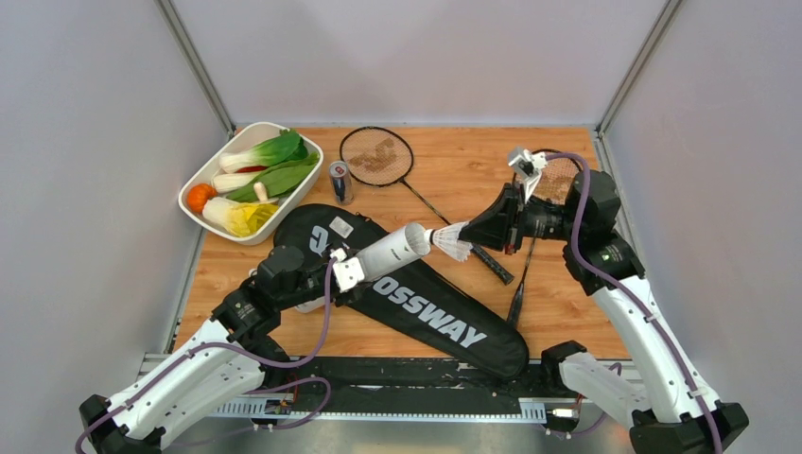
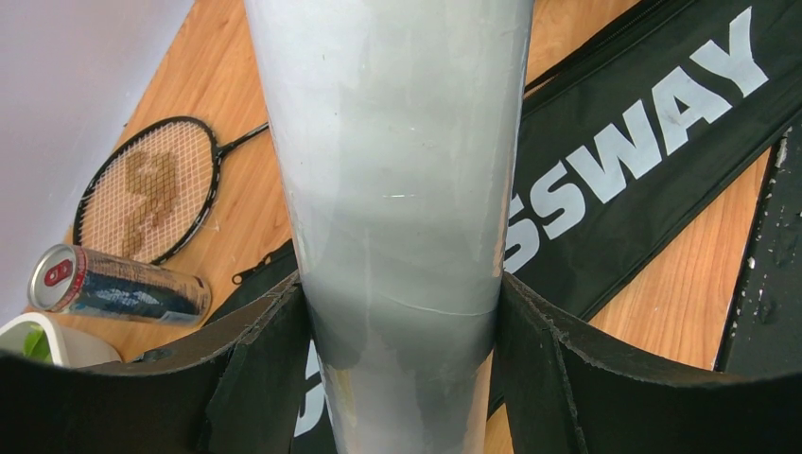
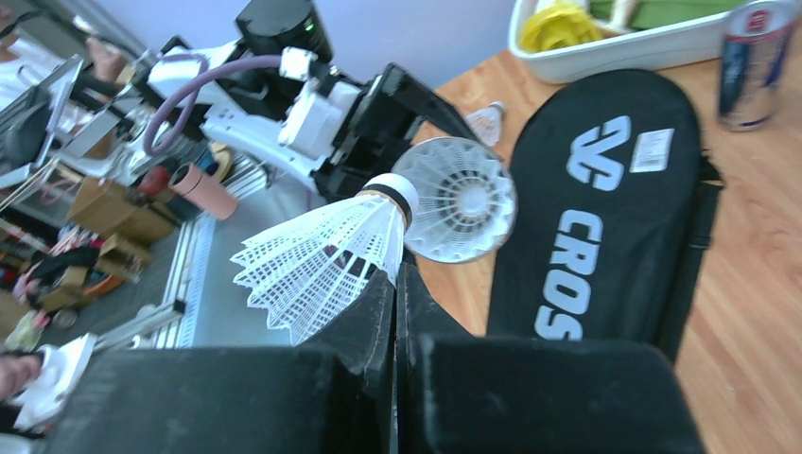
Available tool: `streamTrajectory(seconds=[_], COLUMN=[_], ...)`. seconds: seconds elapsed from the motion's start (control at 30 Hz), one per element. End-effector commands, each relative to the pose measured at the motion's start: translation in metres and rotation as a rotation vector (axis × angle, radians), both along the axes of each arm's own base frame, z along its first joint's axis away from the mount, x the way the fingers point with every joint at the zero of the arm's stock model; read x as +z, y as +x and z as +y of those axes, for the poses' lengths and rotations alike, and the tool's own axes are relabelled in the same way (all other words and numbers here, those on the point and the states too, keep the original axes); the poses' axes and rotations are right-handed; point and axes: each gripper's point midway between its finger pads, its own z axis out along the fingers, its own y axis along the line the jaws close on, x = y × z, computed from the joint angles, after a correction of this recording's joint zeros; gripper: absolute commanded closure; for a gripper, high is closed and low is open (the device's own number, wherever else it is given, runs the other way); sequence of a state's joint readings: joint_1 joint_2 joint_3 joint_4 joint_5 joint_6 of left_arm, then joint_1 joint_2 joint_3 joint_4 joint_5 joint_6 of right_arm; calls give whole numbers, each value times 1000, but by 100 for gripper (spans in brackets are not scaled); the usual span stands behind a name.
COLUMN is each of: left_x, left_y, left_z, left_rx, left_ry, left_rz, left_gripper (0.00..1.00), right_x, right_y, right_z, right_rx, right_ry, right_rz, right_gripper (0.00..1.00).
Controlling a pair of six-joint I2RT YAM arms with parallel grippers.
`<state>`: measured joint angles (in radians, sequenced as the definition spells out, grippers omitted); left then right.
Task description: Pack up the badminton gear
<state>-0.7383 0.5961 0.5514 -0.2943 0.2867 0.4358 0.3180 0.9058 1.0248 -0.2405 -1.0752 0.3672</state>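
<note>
My left gripper (image 1: pixel 348 271) is shut on the white tube (image 1: pixel 392 249) and holds it tilted above the black CROSSWAY bag (image 1: pixel 444 317), mouth toward the right. In the left wrist view both fingers press the tube (image 2: pixel 397 189). My right gripper (image 1: pixel 470 233) is shut on the skirt of a white shuttlecock (image 1: pixel 452 242); its cork is at the rim of the tube mouth (image 3: pixel 459 199), where a white mesh skirt shows inside. One racket (image 1: pixel 376 156) lies at the back; the other (image 1: pixel 558 180) is partly hidden by my right arm.
A blue-silver can (image 1: pixel 339 182) stands beside the white tray of vegetables (image 1: pixel 210 170) at the back left. A small white shuttlecock-like thing (image 3: pixel 487 121) lies by the bag near my left arm. Grey walls close in the left, right and back.
</note>
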Motion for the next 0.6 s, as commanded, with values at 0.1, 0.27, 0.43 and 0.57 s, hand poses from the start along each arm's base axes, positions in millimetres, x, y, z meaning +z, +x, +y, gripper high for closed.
streamTrajectory(seconds=[0.1, 0.27, 0.43, 0.57], left_x=[22, 22, 22, 23], left_y=[3, 1, 1, 1], left_z=[-7, -8, -8, -8], left_rx=[-23, -35, -34, -34], left_ry=[-52, -53, -54, -54], left_rz=[-63, -63, -66, -66], left_gripper=[99, 99, 99, 99], right_x=[-2, -9, 1, 19], right_y=[-10, 5, 10, 4], right_z=[33, 45, 45, 40], right_rx=[87, 41, 16, 5], right_ry=[2, -35, -30, -8], right_rz=[17, 48, 37, 2], right_gripper=[100, 100, 100, 100])
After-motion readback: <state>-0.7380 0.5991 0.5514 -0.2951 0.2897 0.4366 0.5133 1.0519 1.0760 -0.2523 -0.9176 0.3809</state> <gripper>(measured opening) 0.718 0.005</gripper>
